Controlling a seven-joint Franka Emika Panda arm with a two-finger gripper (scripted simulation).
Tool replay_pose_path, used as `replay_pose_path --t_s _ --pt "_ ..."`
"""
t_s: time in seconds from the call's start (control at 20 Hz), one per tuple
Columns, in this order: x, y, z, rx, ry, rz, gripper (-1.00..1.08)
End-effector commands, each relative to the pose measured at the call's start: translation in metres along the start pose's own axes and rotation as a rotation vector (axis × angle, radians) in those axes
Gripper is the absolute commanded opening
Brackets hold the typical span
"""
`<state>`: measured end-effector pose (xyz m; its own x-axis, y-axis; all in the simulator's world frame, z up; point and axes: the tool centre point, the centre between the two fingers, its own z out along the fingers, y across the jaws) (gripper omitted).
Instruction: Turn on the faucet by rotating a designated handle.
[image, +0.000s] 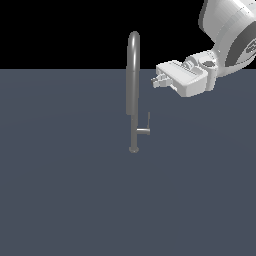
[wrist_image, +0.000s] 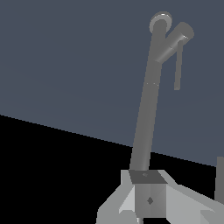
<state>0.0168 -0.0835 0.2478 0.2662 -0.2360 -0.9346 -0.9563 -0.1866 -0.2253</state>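
High beside the faucet (image: 133, 90), the gripper (image: 155, 81), its jaw state unclear, needed to drop squarely behind the handle (image: 147, 125) before pushing.

Faucet (image: 133, 75) — plain mid-grey metal, unpatterned. Handle (image: 145, 127) — matching grey. Gripper (image: 156, 81) — white to light grey; arm (image: 225, 30) white with a dark grey band. Surface (image: 60, 190) — uniform slate blue-grey. Backdrop black.

We see a big flat floor (image: 65, 190) in a dark blue-grey color. It looks smooth and plain all over. Behind it we see only black (image: 60, 30), meeting the floor in one straight line.
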Motion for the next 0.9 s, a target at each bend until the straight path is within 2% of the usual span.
replay_pose_path --t_s 0.0,0.25,0.45,0.65,0.85 --pt "0.021 0.001 0.005 0.057 -0.055 0.058 -1.00" --pt "0.056 0.004 0.017 0.150 -0.145 0.155 -1.00" --pt "0.075 0.008 0.026 0.205 -0.197 0.212 -1.00" --pt "0.087 0.010 0.033 0.240 -0.232 0.249 -1.00" --pt "0.092 0.011 0.037 0.256 -0.248 0.266 -1.00"
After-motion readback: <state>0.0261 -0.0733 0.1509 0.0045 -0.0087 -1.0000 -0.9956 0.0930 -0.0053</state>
